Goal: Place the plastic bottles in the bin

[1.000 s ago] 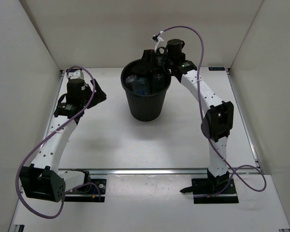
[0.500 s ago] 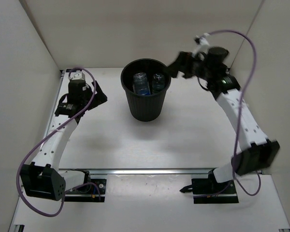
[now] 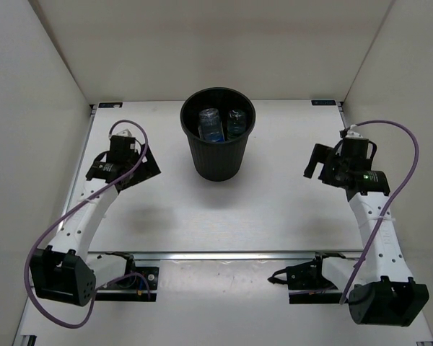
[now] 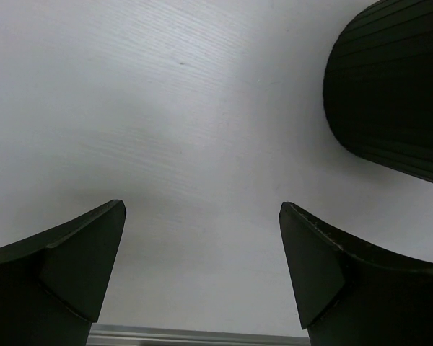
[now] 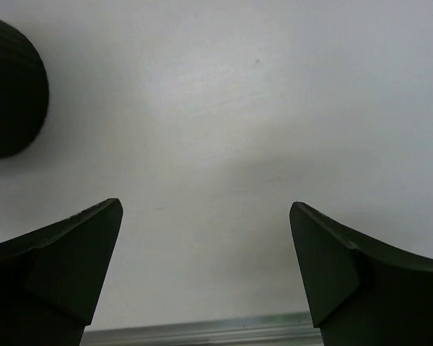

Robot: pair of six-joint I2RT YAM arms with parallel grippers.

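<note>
The black round bin (image 3: 216, 164) stands at the back middle of the table. Two clear plastic bottles lie inside it: a blue-labelled one (image 3: 211, 125) and a second one (image 3: 236, 122) to its right. My left gripper (image 3: 146, 163) hovers left of the bin, open, with only bare table between its fingers. In the left wrist view the gripper (image 4: 202, 209) faces the table and the bin's ribbed wall (image 4: 397, 94) fills the upper right. My right gripper (image 3: 315, 163) is well right of the bin, open and empty. The right wrist view shows that gripper (image 5: 206, 205) with the bin's side (image 5: 11, 94) at far left.
White walls enclose the table on the left, back and right. A metal rail (image 3: 224, 254) runs along the near edge in front of both arm bases. Purple cables loop from each arm.
My right arm has swung away from above the bin, out to the right and toward the near side. My left gripper has drawn slightly nearer. Both bottles now show in the bin.
</note>
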